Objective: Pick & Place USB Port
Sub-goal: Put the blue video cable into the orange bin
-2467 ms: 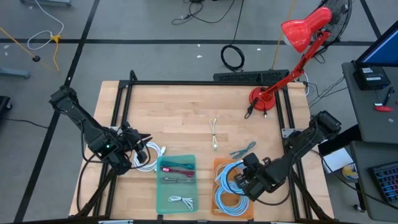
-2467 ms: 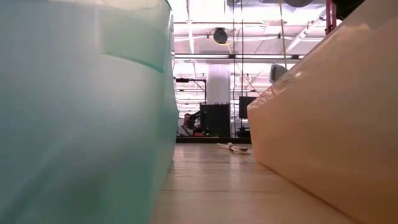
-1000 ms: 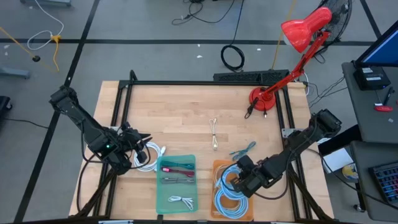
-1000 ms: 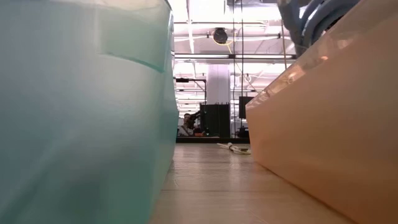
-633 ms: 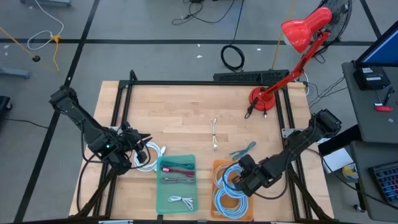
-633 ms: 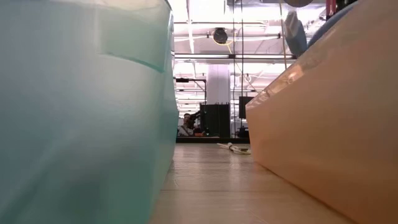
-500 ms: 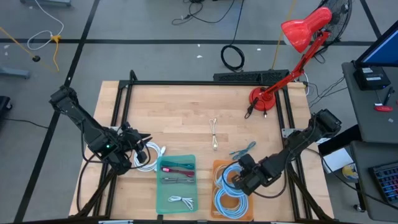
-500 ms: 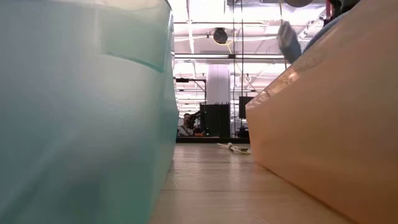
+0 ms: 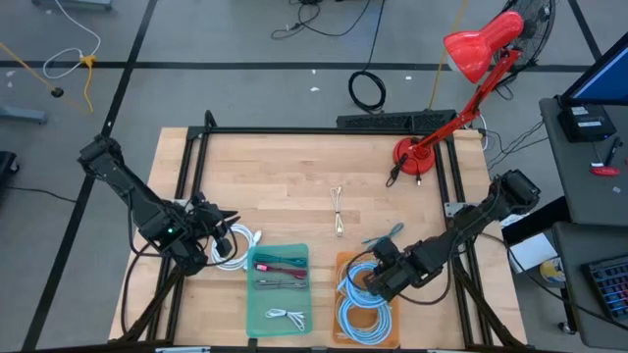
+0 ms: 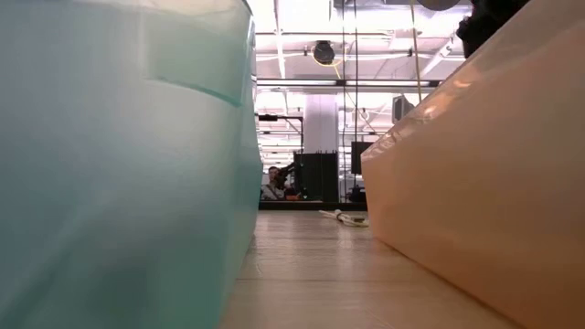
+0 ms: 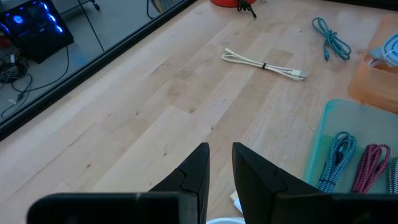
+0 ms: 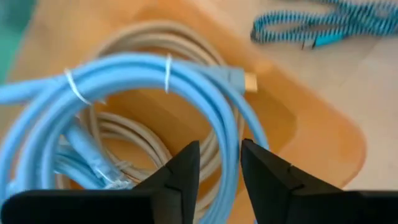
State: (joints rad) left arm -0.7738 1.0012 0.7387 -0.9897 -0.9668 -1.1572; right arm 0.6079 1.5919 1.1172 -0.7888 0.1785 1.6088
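The right gripper (image 12: 219, 163) hangs over the orange bin (image 9: 345, 261) at the near right of the table, its two dark fingers (image 12: 181, 167) parted by a narrow gap with nothing between them. Just below them a coiled light blue cable (image 12: 130, 74) lies loose in the bin on top of a paler grey cable (image 12: 118, 140). A second light blue coil (image 9: 355, 318) fills the near end of the same bin.

The left gripper (image 11: 220, 163) hangs well above the near left part of the table, its fingers (image 11: 198, 163) a little apart and holding nothing. A white cable coil (image 9: 235, 247) lies on the wood just beside it.

Between the two arms stands a translucent teal bin (image 9: 257, 312) holding a red cable (image 9: 277, 266), a striped teal one and a small white one. On the bare light wood table (image 9: 285, 176), a bundled white cable (image 9: 338, 210) lies near the middle, and a teal braided cable (image 9: 385, 235) lies just beyond the orange bin.

At the far right corner stands a red desk lamp (image 9: 469, 51), its round base on the wood. A black frame edges the table. Beyond it is grey floor with loose cables, a coiled black cable (image 9: 368, 90), and a desk with a monitor at right. From table height, a person (image 10: 271, 183) sits far back under bright ceiling lights.
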